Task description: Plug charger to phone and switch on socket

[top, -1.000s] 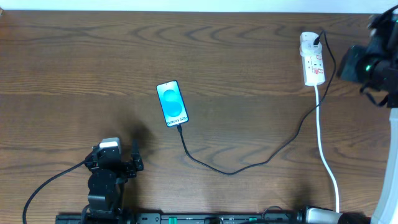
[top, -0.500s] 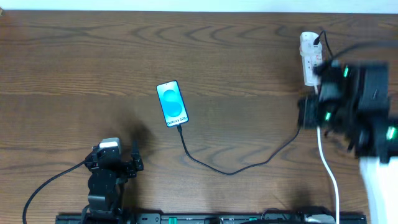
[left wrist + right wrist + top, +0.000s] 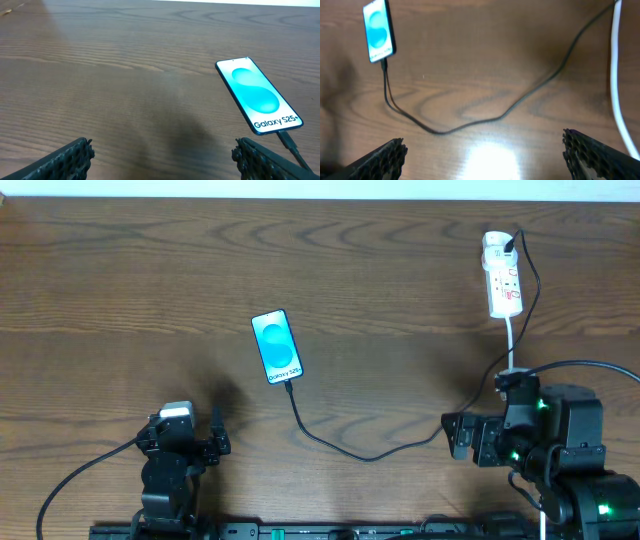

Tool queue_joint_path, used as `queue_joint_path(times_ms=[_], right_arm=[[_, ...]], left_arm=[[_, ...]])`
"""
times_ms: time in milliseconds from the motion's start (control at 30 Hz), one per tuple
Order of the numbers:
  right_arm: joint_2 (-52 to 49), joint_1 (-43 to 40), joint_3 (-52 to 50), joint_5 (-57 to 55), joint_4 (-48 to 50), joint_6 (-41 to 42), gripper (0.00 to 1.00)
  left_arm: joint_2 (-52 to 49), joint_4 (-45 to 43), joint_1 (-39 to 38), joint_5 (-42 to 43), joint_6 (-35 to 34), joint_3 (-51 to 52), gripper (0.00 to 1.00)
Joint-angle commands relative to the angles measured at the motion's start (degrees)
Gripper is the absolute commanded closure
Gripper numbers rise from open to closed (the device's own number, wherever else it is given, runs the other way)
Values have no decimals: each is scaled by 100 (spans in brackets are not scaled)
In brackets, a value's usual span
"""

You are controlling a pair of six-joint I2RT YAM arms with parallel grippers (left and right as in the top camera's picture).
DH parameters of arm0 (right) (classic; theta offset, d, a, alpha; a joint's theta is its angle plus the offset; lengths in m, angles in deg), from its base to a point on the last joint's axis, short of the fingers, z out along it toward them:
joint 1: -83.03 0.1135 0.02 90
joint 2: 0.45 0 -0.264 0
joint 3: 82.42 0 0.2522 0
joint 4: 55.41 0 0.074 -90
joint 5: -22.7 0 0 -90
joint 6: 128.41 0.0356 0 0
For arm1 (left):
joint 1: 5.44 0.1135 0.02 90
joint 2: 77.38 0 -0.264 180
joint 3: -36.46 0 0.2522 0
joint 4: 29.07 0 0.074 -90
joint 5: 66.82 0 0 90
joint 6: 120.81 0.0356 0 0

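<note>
Right gripper: your jaws spread, empty; phone ahead-left.
Left gripper: spread, empty.
Socket: switches too small to read.

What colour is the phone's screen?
The phone screen is bright cyan-blue, clearest in the left wrist view.

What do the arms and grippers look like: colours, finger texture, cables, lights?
Both arms are black. The left arm carries a pale grey block on top and trails a black cable. The right arm is boxy, with small green lights and a black wire looping above it. The left gripper and right gripper have black fingers with a ridged, knobbly surface.
</note>
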Motion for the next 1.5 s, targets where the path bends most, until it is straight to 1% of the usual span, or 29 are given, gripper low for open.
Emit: queue_joint_path(times_ms=[0,433,533,600,700,833,1067,1167,1300,1367,1467], right_arm=[[22,39,-44,57,-144,76,1],[22,39,-46,15,-245,55,1],[22,39,-44,-140,-232,-85,1],[22,39,-61,-153,-22,-271,1],[155,127,-306,-24,798,-767,1],[614,103,-1158,527,2131,-1408,1],[2048,103,-3263,1237,4485,-1405,1],[2610,101,-4006,1349,5272,-1405,1],[3292,98,-4793,1346,5976,-1403,1],[3569,61,-5023,1346,6054,-1401,1],[3856,-4,-5069,1325,6140,-1405,1]], left_arm=[[42,7,-28,-74,-4,107,7],[42,7,-28,-72,-4,107,7],[42,7,-28,-72,-4,107,7],[42,7,-28,-72,-4,107,7],[42,7,-28,-74,-4,107,7],[42,7,-28,-72,-4,107,7],[42,7,-28,-74,-4,107,7],[42,7,-28,-74,-4,107,7],[42,7,-28,-72,-4,107,7],[42,4,-28,-72,-4,107,7],[42,7,-28,-72,-4,107,7]])
